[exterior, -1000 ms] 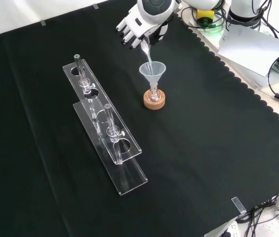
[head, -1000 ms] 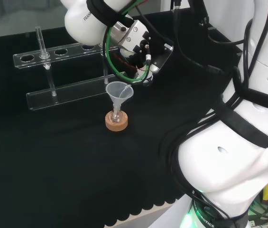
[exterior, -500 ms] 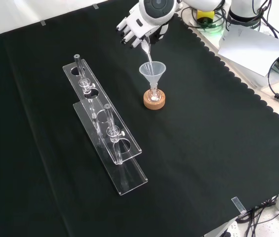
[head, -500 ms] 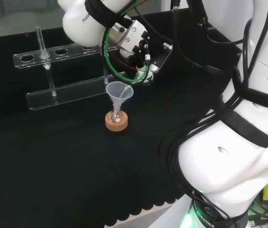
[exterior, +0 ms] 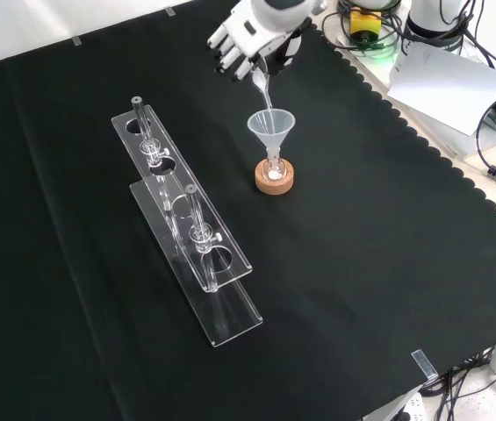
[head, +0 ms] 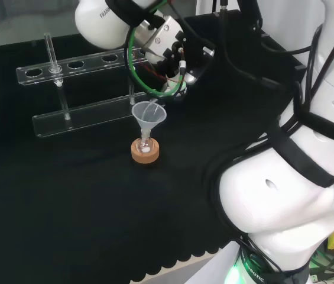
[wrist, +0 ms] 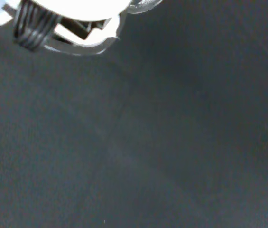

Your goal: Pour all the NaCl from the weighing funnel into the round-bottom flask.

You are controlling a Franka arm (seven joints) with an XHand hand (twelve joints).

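1. The hand (exterior: pixel 246 37) was seen at the top of the front view, its fingers (exterior: pixel 223 54) curled around the weighing funnel (exterior: pixel 261 86), which was held tilted with its narrow end pointing down.
2. The tip of the weighing funnel was placed inside the mouth of a clear cone-shaped funnel (exterior: pixel 270 130), at or just within its rim; whether the two touched could not be told.
3. The clear funnel was seated upright in the neck of the round-bottom flask (exterior: pixel 275 172), which was carried on a cork ring (exterior: pixel 276 181).
4. A small amount of white material was visible in the bottom of the flask in both the head view (head: pixel 146 148) and the front view.
5. In the head view the hand (head: pixel 175 62) was located above and just right of the funnel (head: pixel 148 115), with green and black cables looped beside it.
6. A clear plastic rack (exterior: pixel 182 237) was set well apart from the flask, to its left in the front view, with two clear support posts and its holes empty.
7. The bench was covered with black cloth (exterior: pixel 362 289).
8. Lettering was present on the white arm link (head: pixel 104 23) in the head view; it was cut off, and no label could be made out on the glassware.
9. In the wrist view a blurred white part of the hand (wrist: pixel 72 19) was shown over dark cloth.
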